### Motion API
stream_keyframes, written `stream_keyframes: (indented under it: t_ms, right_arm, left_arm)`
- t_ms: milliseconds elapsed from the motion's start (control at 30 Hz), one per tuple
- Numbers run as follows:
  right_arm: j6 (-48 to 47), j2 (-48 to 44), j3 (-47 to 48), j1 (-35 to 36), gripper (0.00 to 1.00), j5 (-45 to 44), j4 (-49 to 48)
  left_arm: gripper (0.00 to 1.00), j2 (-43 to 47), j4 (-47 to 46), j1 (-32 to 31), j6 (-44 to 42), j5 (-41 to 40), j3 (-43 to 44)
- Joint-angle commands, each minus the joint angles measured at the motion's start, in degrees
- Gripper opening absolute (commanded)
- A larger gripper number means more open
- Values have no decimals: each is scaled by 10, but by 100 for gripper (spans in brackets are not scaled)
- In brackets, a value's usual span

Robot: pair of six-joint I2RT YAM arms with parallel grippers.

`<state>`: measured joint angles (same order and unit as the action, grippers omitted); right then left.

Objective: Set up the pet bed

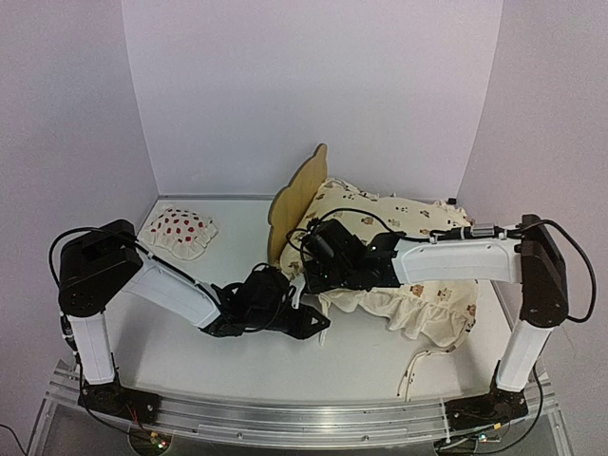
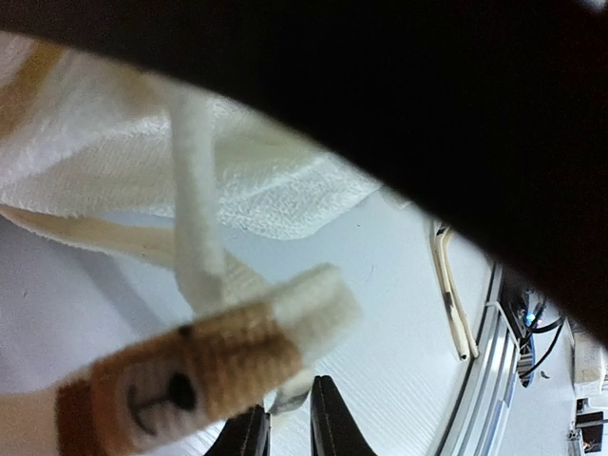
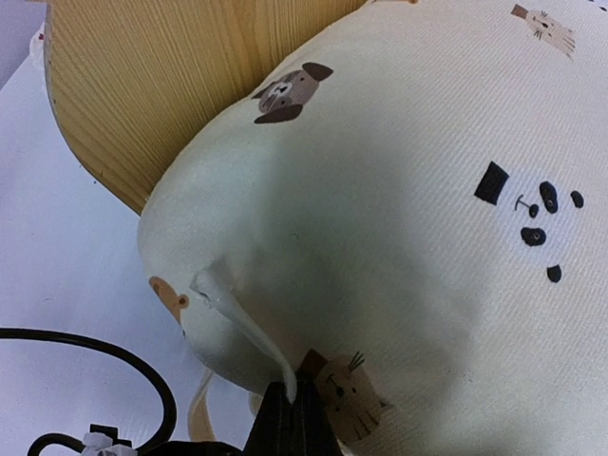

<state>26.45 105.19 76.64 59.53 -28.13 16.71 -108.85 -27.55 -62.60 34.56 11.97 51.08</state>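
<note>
right up against the left wrist lens hangs a strap end printed with one brown animal face. behind it a thin tie runs down from the cream cover toward the left claw. its fingers stand close with a slim gap, and i cannot tell whether the tie is pinched.

from overhead i count two arms on one metal rail at the near edge of the worktop. one pet bed sits toward the back middle. only its scalloped wooden headboard shows, at the left end, and the rest is hidden under the one cover bunched over it. one white pillow with red strawberries lies at the back left, apart from the bed. one loose beige strap curls near the right arm's base.

the right claw is pressed together, pinching a white strip that hangs from the cover's rounded corner, just beside the headboard. among the printed faces there i count one dog, one panda beside a top hat and two cats.
</note>
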Motion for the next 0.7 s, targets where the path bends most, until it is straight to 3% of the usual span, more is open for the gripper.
stream_keyframes:
  t_ms: [0,200,333,667]
  right_arm:
    - [15,-11,34,6,0,9,-21]
    - [15,-18,35,6,0,5,-14]
    - [9,-21,39,6,0,-1,-10]
    - [-60,-45,85,-14,0,-33,0]
  left_arm:
    - [14,-23,-18,-8,-10,-17,18]
    - [0,-32,-36,-8,-14,-25,18]
    - [0,-18,-27,-9,-18,-39,8]
    - [0,39,122,1,-47,-114,-21]
